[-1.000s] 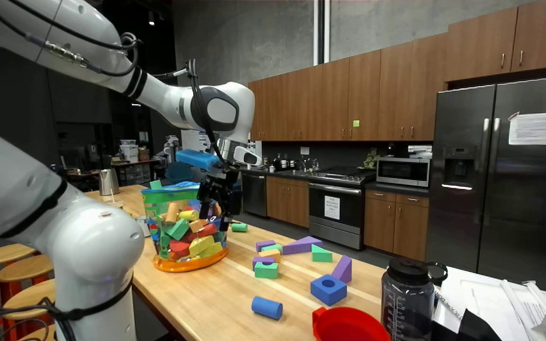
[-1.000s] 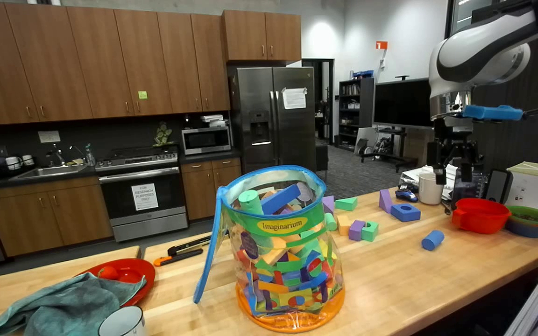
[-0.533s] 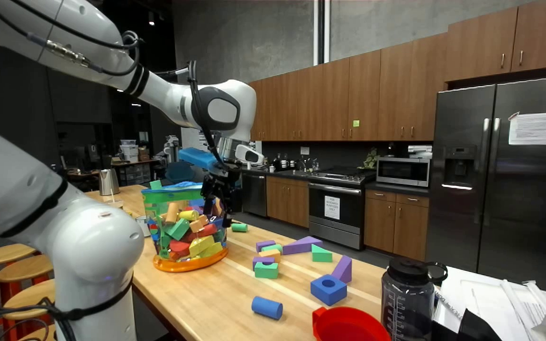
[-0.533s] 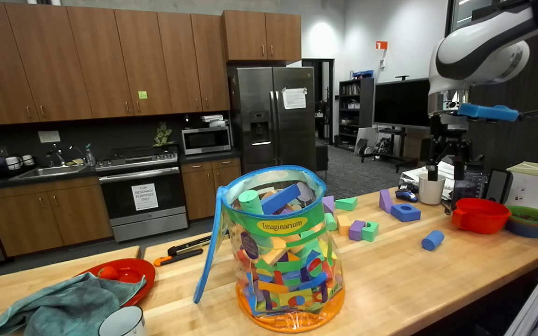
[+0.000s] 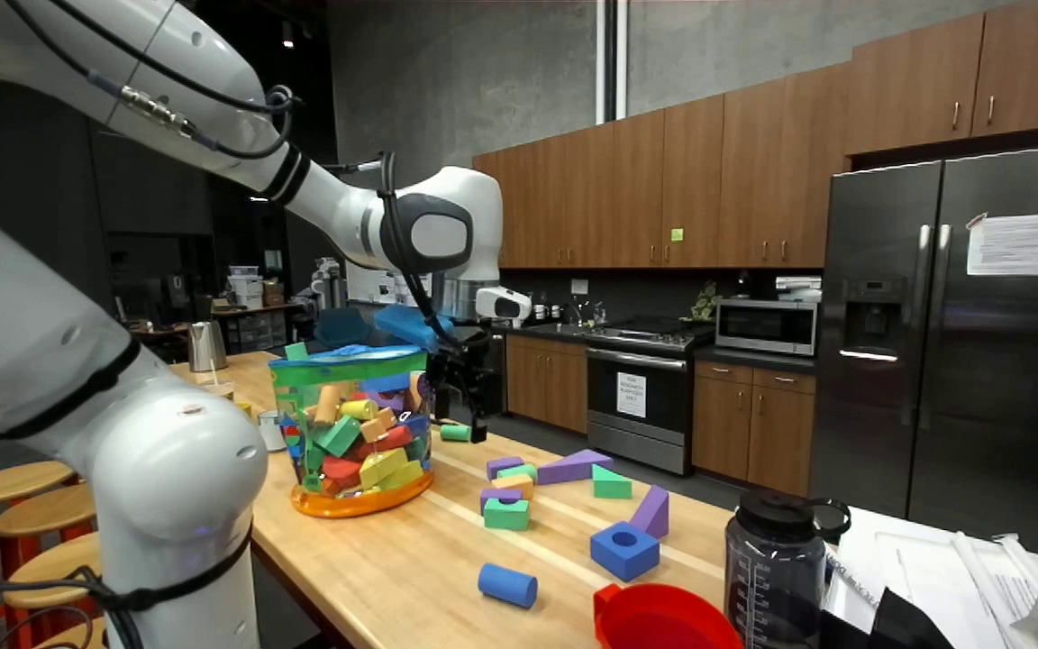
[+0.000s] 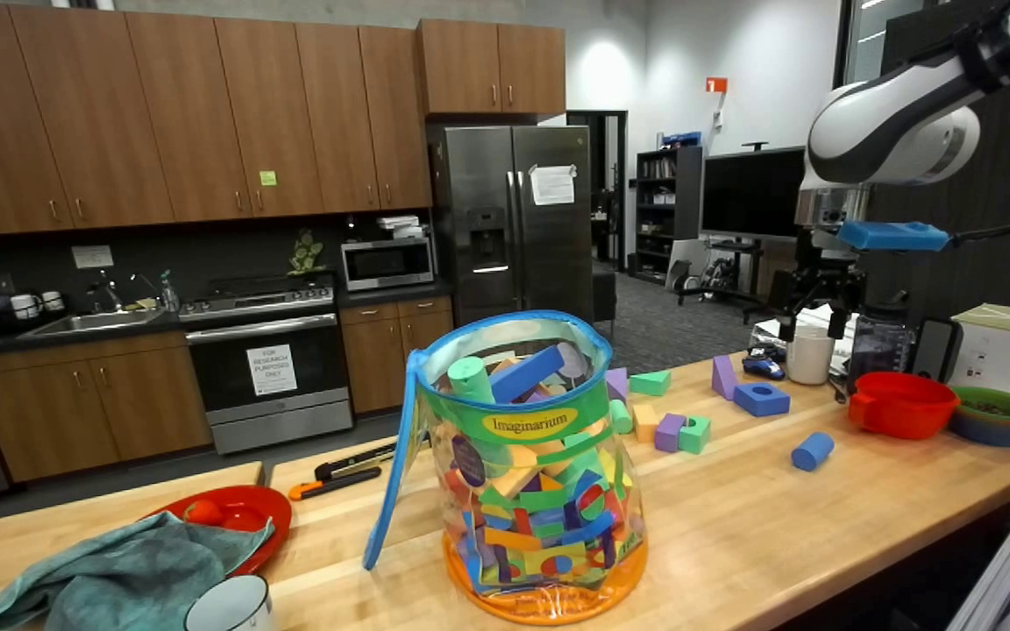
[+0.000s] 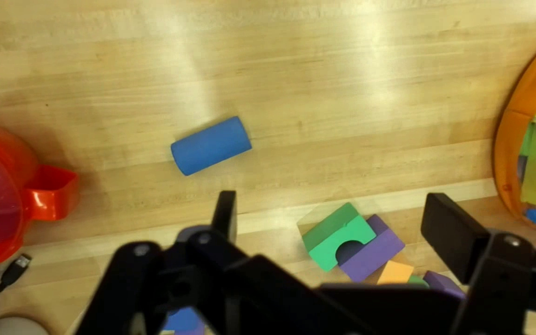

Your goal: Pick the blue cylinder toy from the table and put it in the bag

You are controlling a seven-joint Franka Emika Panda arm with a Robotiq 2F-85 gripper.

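Over the wooden worktop (image 5: 393, 577), the fingers (image 7: 454, 235) are held wide apart with nothing clasped; below, outside their gap, the blue cylinder toy (image 7: 211, 146) is seen lying on its side. No step is judged done: grasping, lifting and releasing into the open bag (image 6: 529, 425), set well apart from the toy, all remain, while the arm (image 5: 336, 207) is held bent, its end pointed down.

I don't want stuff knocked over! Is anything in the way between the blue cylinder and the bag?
Nothing visible stands straight between the blue cylinder and the bag. The green arch block and purple block beside it lie off to one side. The blue cylinder likely needs lifting over the bag's wall.
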